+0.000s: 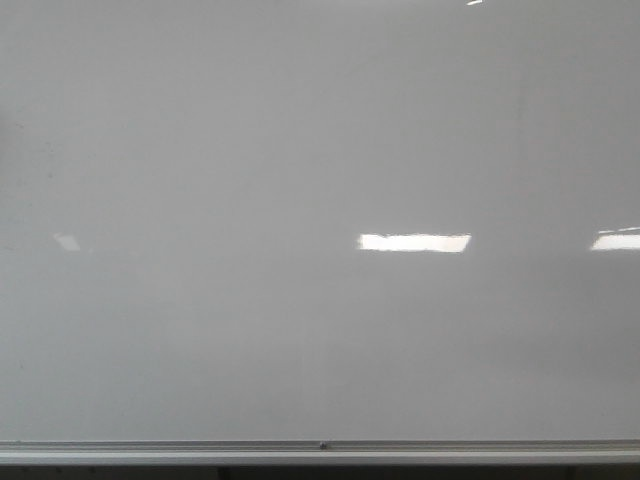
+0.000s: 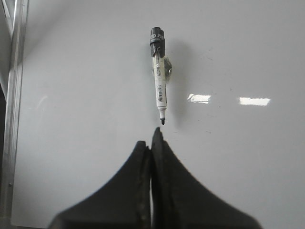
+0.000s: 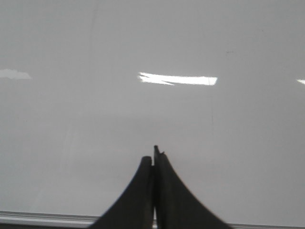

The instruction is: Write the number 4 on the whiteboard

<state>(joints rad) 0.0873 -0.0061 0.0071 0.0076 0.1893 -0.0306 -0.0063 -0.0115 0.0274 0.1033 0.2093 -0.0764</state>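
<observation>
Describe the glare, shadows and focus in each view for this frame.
Front view: whiteboard evenly lit, bright rectangular reflections, no writing visible. Left wrist view: marker sharp with a soft shadow beside it, two glare patches, shut left gripper dark and blurred. Right wrist view: one long glare streak, shut right gripper soft and silhouetted.

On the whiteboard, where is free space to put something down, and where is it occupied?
The whiteboard is bare across the front view, down to its metal frame. Only the marker lying ahead of the left tool occupies a spot.
</observation>
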